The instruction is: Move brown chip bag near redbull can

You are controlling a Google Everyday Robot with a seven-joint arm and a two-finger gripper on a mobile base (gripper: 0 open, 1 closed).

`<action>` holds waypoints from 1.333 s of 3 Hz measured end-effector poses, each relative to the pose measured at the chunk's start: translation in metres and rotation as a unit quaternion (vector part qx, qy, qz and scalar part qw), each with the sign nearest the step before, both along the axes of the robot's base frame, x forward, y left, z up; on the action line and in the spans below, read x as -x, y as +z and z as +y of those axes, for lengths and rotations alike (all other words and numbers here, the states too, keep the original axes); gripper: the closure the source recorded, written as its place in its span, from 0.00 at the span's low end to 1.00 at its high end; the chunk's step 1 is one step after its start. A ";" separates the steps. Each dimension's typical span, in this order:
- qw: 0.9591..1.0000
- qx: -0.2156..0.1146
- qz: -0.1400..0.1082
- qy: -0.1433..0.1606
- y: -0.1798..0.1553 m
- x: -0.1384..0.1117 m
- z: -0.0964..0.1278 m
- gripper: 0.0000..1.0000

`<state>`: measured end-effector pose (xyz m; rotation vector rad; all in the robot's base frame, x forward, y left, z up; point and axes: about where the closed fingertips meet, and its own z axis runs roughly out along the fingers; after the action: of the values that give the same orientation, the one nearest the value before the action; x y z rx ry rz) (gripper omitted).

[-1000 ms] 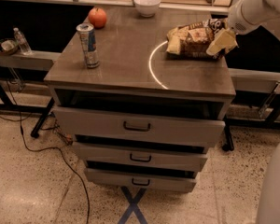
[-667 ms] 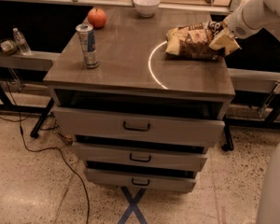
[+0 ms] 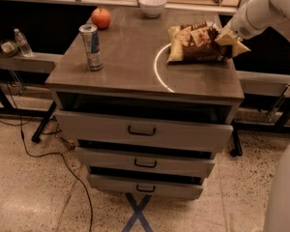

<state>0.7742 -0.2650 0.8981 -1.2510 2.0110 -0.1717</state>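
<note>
At the counter's [image 3: 130, 69] far right corner, the robot's claw [image 3: 230, 38] sits against the right end of the brown chip bag [image 3: 195, 45]. Whether it is clamped on the crinkled foil cannot be told from this angle. The bag lies flat along the right edge, well apart from the redbull can [image 3: 91, 47], which stands upright near the left edge.

The step in hand appears to be securing the bag for a move leftward. Done well, that means a firm hold on the pale end seam, then a low carry or slide across the middle of the counter. The bag should stop just short of the slim can so it is not toppled.

A red apple [image 3: 101, 18] and a white bowl [image 3: 152, 5] sit along the far edge, seemingly out of the likely path. A thin pale arc [image 3: 157, 69] marks the counter beside the bag. A water bottle [image 3: 22, 42] stands on a ledge beyond the left edge, and three drawers [image 3: 142, 129] hang open below the front edge.
</note>
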 end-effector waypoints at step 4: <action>0.996 -0.029 -0.050 0.068 0.076 0.022 0.087 1.00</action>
<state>0.7523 -0.1777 0.9736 -1.3106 1.8276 -0.1064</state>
